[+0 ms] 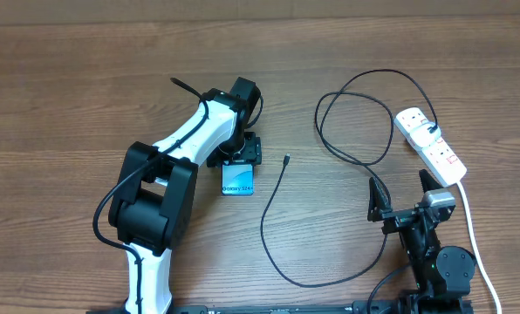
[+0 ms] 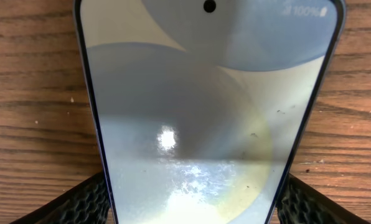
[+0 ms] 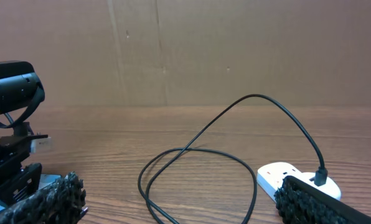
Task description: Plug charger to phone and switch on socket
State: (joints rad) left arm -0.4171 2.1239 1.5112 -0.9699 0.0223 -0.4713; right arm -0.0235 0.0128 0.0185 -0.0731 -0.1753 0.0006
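Note:
The phone (image 1: 238, 182) lies flat on the wooden table, its "Galaxy S24+" band at the near end. In the left wrist view it (image 2: 204, 112) fills the frame, screen up. My left gripper (image 1: 236, 161) (image 2: 192, 208) is shut on the phone, with a finger against each long edge. The charger (image 1: 282, 262) is a thin black cable running from the socket (image 1: 430, 144) through loops to a connector tip (image 1: 286, 160) lying right of the phone. My right gripper (image 1: 401, 197) (image 3: 182, 196) is open and empty, near the socket (image 3: 272, 174) and the cable loop (image 3: 198, 152).
A thick white cord (image 1: 471, 227) runs from the socket toward the front right edge. The left arm (image 3: 11, 93) shows at the left of the right wrist view. A brown cardboard wall (image 3: 235, 50) stands behind the table.

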